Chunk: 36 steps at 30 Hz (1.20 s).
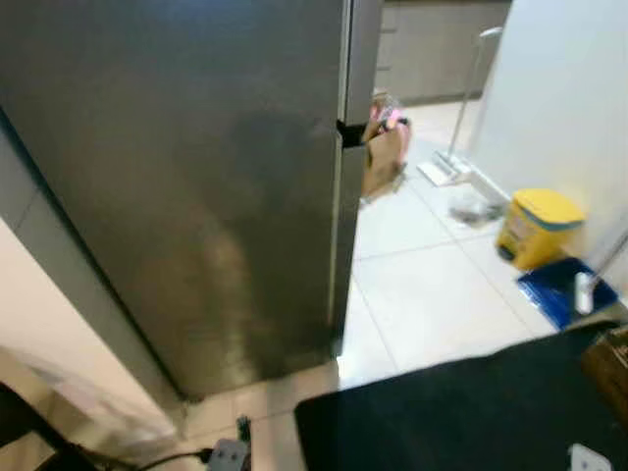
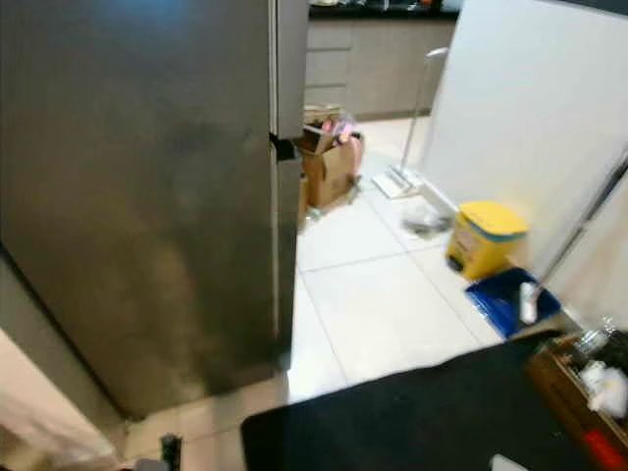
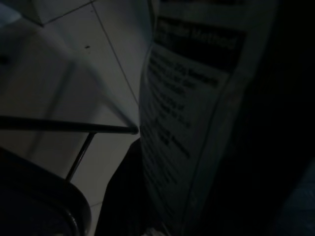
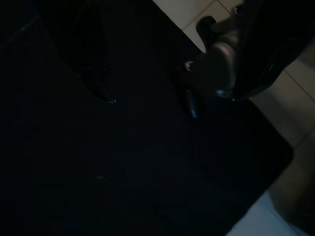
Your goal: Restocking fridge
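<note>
Grippers' finger positions cannot be told; left wrist view, dark, shows a printed white packet (image 3: 192, 113) close up. Nearest, a black mat (image 1: 461, 412); beyond it, the closed fridge (image 1: 196, 177), dull grey steel. Farther: yellow bin (image 1: 538, 226), cardboard box (image 2: 329, 169)

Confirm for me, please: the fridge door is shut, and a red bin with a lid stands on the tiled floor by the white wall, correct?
Nearly. The bin is yellow, not red, as the left eye view shows. The rest holds: the fridge door is shut, and the lidded bin stands on the tiled floor by the white wall.
</note>
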Tool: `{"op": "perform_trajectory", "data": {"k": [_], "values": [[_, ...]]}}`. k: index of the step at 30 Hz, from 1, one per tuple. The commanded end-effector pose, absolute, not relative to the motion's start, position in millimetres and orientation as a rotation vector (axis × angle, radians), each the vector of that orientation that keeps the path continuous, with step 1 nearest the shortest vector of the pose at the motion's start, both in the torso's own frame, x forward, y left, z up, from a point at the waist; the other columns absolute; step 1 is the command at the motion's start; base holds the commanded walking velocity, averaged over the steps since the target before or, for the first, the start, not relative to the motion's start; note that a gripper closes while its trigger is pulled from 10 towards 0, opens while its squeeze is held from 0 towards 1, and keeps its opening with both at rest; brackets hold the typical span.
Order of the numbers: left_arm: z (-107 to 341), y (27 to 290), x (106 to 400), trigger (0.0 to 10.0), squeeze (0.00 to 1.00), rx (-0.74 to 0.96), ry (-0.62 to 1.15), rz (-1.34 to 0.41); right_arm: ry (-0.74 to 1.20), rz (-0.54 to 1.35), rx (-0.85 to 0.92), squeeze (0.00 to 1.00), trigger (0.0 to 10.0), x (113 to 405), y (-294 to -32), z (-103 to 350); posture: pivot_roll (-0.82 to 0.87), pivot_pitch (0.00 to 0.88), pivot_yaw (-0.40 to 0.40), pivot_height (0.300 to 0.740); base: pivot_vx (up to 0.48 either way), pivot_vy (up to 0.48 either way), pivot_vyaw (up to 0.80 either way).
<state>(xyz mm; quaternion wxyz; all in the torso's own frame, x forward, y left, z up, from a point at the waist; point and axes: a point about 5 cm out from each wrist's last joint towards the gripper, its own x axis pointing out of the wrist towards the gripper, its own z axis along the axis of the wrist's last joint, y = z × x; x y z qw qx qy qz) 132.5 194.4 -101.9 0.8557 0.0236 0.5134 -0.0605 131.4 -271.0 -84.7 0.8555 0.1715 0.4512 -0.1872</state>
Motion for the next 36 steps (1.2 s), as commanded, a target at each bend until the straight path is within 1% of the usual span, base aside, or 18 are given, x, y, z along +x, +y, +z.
{"op": "perform_trajectory", "data": {"k": [1, 9, 15, 17, 36], "values": [[-103.6, 191.2, 128.4, 10.0, 0.0, 0.048, 1.09, -0.142, 0.928, -0.393, 0.362, 0.0, 10.0, 134.7, -273.7, -82.4, 0.0, 0.0, -0.029, 0.74, 0.349, 0.0, 0.0], [-103.6, 190.1, 129.0, 10.0, 0.0, 0.045, 1.088, -0.145, 0.921, -0.357, 0.393, 0.0, 10.0, 135.1, -270.1, -82.9, -0.01, 0.0, -0.028, 0.74, 0.345, 0.0, 0.75], [-103.6, 189.7, 128.9, 10.0, 0.0, 0.033, 1.085, -0.138, 0.952, -0.39, 0.372, 0.0, 10.0, 131.3, -272.1, -84.4, -0.01, 0.0, -0.028, 0.74, 0.345, 0.0, 0.0], [-103.5, 190.2, 129.0, 10.0, 0.0, 0.026, 1.083, -0.128, 0.953, -0.389, 0.381, 0.0, 10.0, 130.9, -271.8, -84.6, -0.01, 0.0, -0.027, 0.74, 0.27, 0.0, -0.78], [-103.2, 191.1, 129.8, 10.0, 0.0, 0.027, 1.081, -0.122, 0.951, -0.374, 0.384, 0.0, 10.0, 130.8, -271.2, -84.6, -0.01, 0.0, -0.028, 0.74, 0.0, 0.0, -0.78]]}}
